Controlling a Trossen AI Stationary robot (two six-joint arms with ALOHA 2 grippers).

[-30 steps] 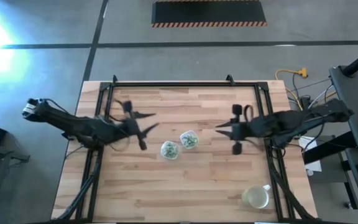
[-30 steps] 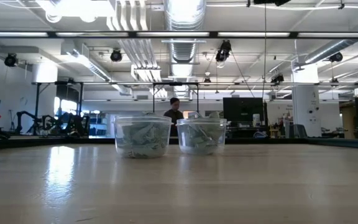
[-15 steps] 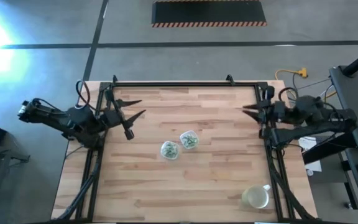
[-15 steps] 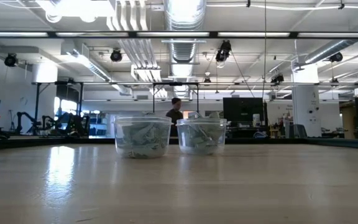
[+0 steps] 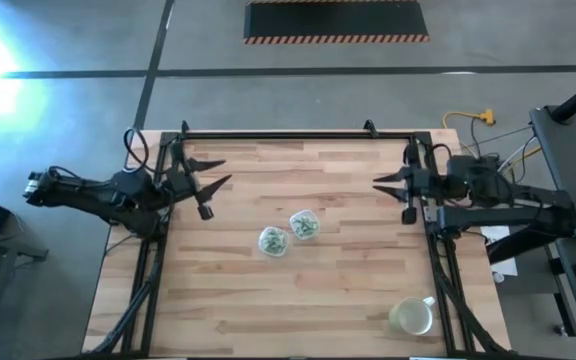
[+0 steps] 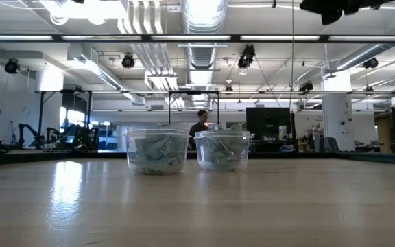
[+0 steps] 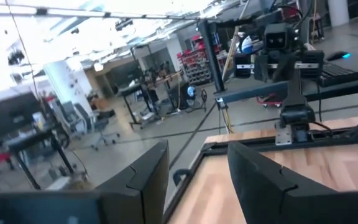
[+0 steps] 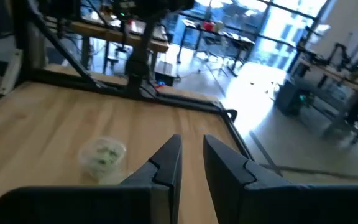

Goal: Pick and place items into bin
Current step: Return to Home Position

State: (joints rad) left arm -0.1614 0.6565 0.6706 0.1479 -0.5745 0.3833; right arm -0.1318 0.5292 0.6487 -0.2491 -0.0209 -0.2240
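Wooden tabletop carries 2 clear tubs side by side at its centre, both packed with green-and-white packets. Left hand hangs over the left edge, fingers apart; right hand over the right edge, fingers narrowly apart.

High view looked straight down on whole bench. Low view sat at bench-top height, facing the room, near two clear tubs, shared with high view. Wrist views looked forward across bench.
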